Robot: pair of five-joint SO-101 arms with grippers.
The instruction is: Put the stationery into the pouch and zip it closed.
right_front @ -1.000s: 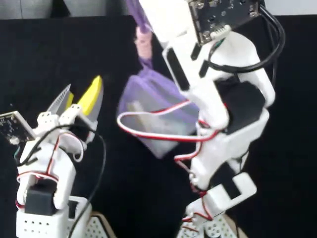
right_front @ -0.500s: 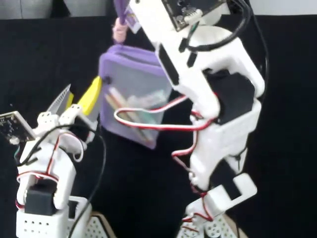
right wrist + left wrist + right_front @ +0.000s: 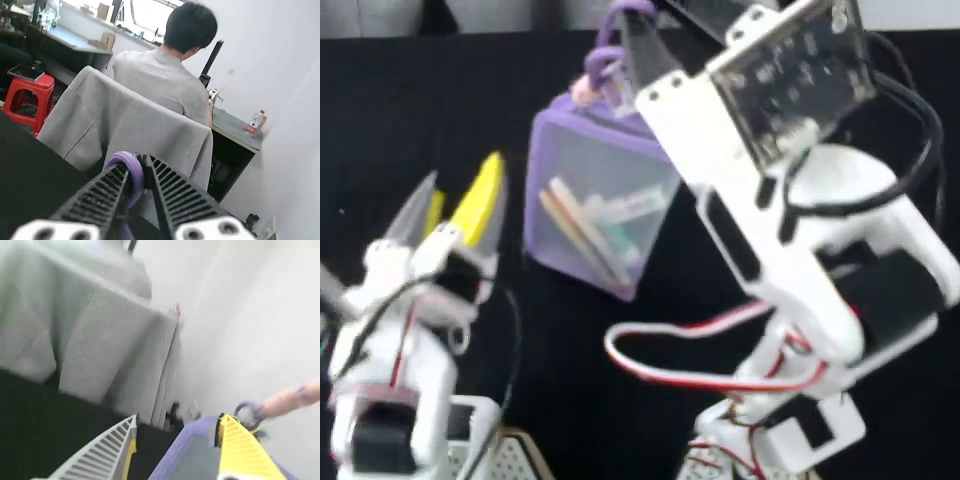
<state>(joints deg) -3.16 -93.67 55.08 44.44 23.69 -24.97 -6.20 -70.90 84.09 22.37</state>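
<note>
Purple pouch on black, between white arms

In the middle of the high view we see the pouch (image 3: 595, 190) in lilac purple with a clear, faintly frosted front. The stationery (image 3: 588, 228) inside shows as pale sticks of white, pink, tan and mint green. Its loop (image 3: 123, 171) is a deeper purple, and we note a pink zip pull (image 3: 585, 92) at the upper centre. The table (image 3: 410, 100) is plain black. The arms (image 3: 800, 290) are white, trailed by red-and-white wires (image 3: 670, 372). At the lower left, the left gripper (image 3: 460, 175) pairs a yellow finger (image 3: 480, 195) with a pale grey ribbed one. The right gripper (image 3: 141, 165) has black ribbed fingers (image 3: 175, 195).
</note>
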